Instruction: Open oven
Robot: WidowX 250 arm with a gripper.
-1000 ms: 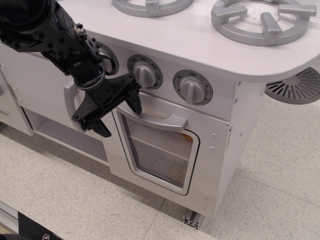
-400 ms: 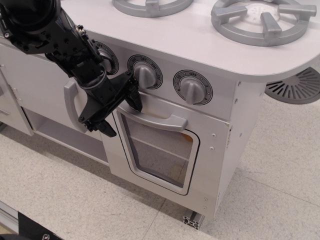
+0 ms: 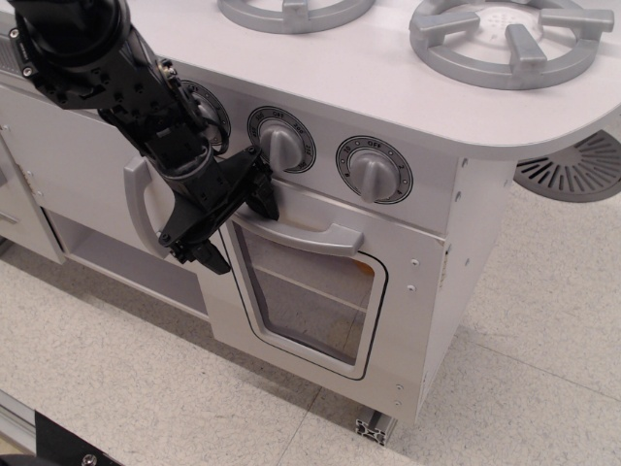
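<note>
The white toy-kitchen oven (image 3: 320,291) fills the middle of the view. Its door has a rounded clear window (image 3: 306,296) in a grey frame and a wide horizontal grey bar handle (image 3: 296,231). The door is closed. My black gripper (image 3: 233,225) is open at the left end of the handle. One finger (image 3: 260,192) sits just above the handle's left end and the other (image 3: 202,254) hangs lower left, in front of the door's left edge. It holds nothing. The arm comes in from the upper left.
Three round grey knobs (image 3: 374,171) line the panel above the door; the leftmost is partly hidden by the arm. A vertical grey handle (image 3: 141,209) on the plain cabinet door is left of the gripper. Two grey burners (image 3: 505,39) top the counter. Speckled floor lies below.
The gripper has moved right and slightly down, toward the oven handle's left end. Its upper finger now lies closer to the handle. The door has not moved.
</note>
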